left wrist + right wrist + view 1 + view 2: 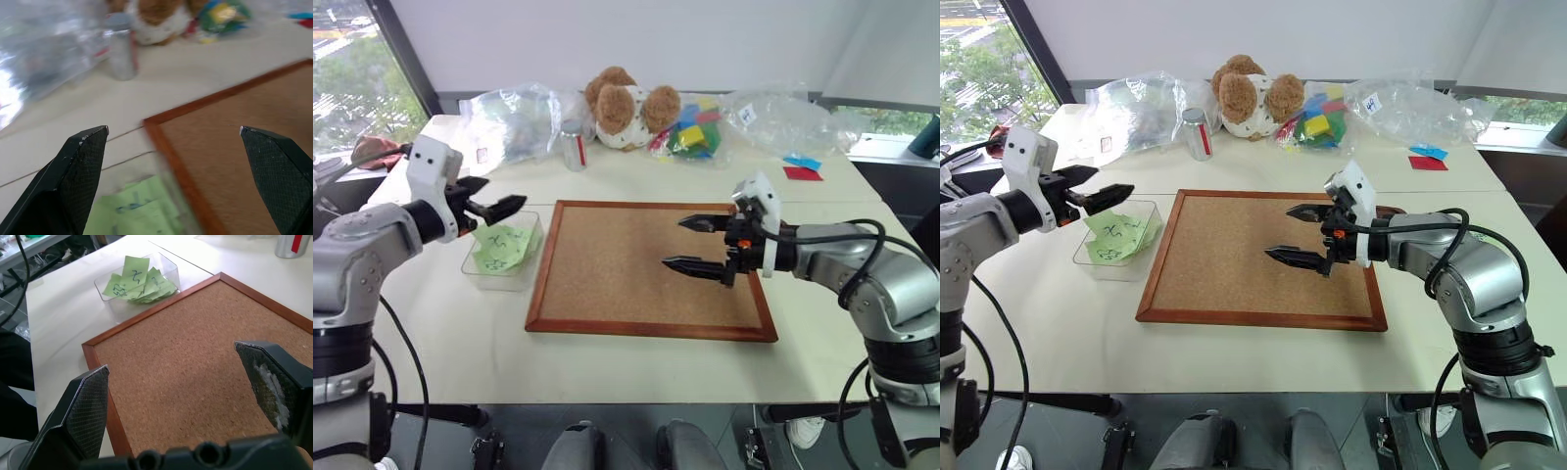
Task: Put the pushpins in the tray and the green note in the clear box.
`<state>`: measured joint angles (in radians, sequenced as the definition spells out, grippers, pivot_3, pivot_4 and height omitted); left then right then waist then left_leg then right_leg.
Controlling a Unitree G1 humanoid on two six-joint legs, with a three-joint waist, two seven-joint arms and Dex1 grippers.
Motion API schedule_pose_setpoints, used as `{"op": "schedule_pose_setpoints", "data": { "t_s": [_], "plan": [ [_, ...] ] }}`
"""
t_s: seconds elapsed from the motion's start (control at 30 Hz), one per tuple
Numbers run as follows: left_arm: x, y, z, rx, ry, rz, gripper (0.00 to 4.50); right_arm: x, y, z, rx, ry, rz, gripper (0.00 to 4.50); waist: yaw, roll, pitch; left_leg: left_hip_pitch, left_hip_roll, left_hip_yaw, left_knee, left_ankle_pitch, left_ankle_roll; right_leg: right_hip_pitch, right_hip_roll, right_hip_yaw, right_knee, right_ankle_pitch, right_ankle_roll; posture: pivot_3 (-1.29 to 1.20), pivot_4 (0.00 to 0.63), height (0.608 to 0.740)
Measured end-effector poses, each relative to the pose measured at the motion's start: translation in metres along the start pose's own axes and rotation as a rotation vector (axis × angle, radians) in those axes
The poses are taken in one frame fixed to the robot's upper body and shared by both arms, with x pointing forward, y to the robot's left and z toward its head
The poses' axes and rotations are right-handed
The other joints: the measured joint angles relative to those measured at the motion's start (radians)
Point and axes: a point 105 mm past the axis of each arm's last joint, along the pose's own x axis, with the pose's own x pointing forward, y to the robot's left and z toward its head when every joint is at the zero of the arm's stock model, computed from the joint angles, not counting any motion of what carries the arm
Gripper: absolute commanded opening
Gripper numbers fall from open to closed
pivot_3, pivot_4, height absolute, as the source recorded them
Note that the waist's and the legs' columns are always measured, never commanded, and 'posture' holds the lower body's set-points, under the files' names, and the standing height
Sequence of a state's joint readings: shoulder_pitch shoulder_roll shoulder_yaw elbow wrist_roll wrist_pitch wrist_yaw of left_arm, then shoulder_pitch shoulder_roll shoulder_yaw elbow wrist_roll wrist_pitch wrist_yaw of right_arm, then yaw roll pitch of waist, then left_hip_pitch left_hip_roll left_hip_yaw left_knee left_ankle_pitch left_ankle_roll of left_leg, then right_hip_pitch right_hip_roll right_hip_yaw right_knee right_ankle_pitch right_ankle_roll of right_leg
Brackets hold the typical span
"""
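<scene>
- Spanning the whole scene, the bench (636, 377) is a smooth, off-white slab with a thin seam running across it.
- Lying flat at its middle, the cork board (651, 264) is a large rectangle of grainy tan cork in a reddish-brown wooden frame.
- Sprawling along the far edge, crumpled clear plastic bags (514, 117) sit at left and right; the right one holds bright coloured blocks (690, 132).
- Sitting between the bags, a plush toy (626, 108) is brown and white, rounded and fuzzy.
- Hanging over the right half of the cork board, the right gripper (695, 245) has its black, wedge-shaped, cross-hatched jaws spread wide with nothing between them.
- Hovering just above the clear box at the left, the left gripper (494, 206) also has its jaws wide apart and empty.
- Resting just left of the cork board's frame, the clear box (480, 264) is a shallow transparent plastic tub with rounded corners.
- Lying inside that box, the green note (134, 281) is thin pale green paper with dark scribbles, among several overlapping sheets.
- Standing near the plush toy, a small metal can (573, 147) is cylindrical, silver with a red mark.
- Lying flat far right, small red and blue paper pieces (801, 168) touch each other.
</scene>
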<state>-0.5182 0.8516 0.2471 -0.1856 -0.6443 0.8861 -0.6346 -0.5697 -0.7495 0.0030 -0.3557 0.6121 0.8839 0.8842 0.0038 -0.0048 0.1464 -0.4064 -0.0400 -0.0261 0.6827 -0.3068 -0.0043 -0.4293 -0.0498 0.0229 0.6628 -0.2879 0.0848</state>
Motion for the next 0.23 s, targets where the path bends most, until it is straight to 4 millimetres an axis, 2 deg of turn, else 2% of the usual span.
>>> {"op": "schedule_pose_setpoints", "data": {
  "t_s": [0.23],
  "plan": [
    [-0.012, -0.042, -0.016, 0.051, 0.074, -0.266, 4.45, -0.016, -0.005, -0.011, 0.009, 0.063, -0.038, 4.5, -0.001, 0.0, 0.0, 0.0, 0.0, 0.0, 0.0, -0.003, 0.005, 0.0, 0.0, 0.0, 0.0, 0.0, 0.0, 0.0, 0.15, 0.74]
  ]
}}
